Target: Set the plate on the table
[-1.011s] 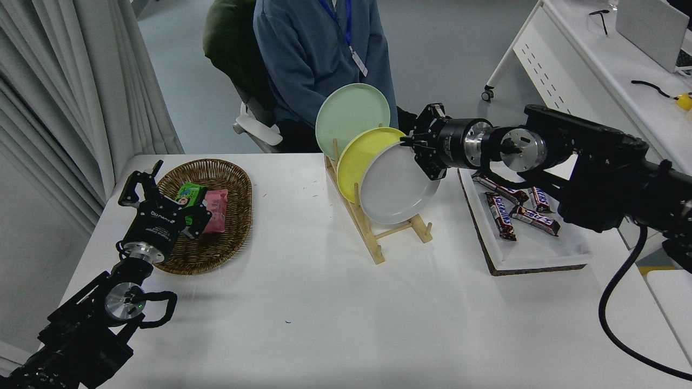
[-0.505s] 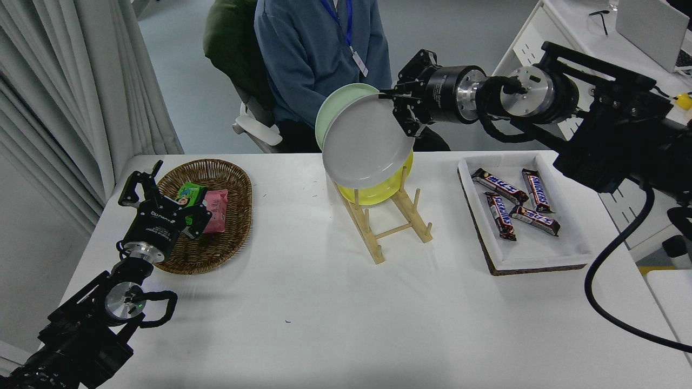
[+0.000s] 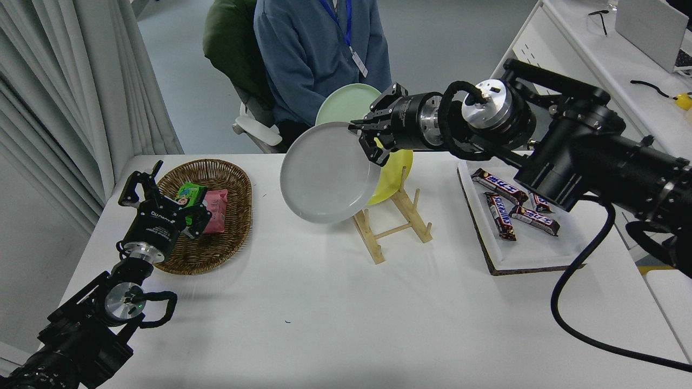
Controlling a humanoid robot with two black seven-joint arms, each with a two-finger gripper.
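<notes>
The light-grey plate (image 3: 324,173) hangs tilted in the air above the white table (image 3: 335,313), left of the wooden rack (image 3: 392,219). My right gripper (image 3: 367,141) is shut on the plate's upper right rim. The yellow plate (image 3: 393,174) and the pale green plate (image 3: 341,104) still stand in the rack behind it. My left gripper (image 3: 141,181) is parked at the lower left, over the wicker basket, with its fingers apart and empty.
A wicker basket (image 3: 213,243) with snack packs sits at the left. A white tray (image 3: 532,248) with chocolate bars lies at the right. A person in a blue jacket (image 3: 319,48) sits at the far side. A white desk (image 3: 594,59) stands at the top right.
My right gripper has lifted the grey plate out of the rack and carried it left and higher, away from the yellow plate. The left arm has not moved.
</notes>
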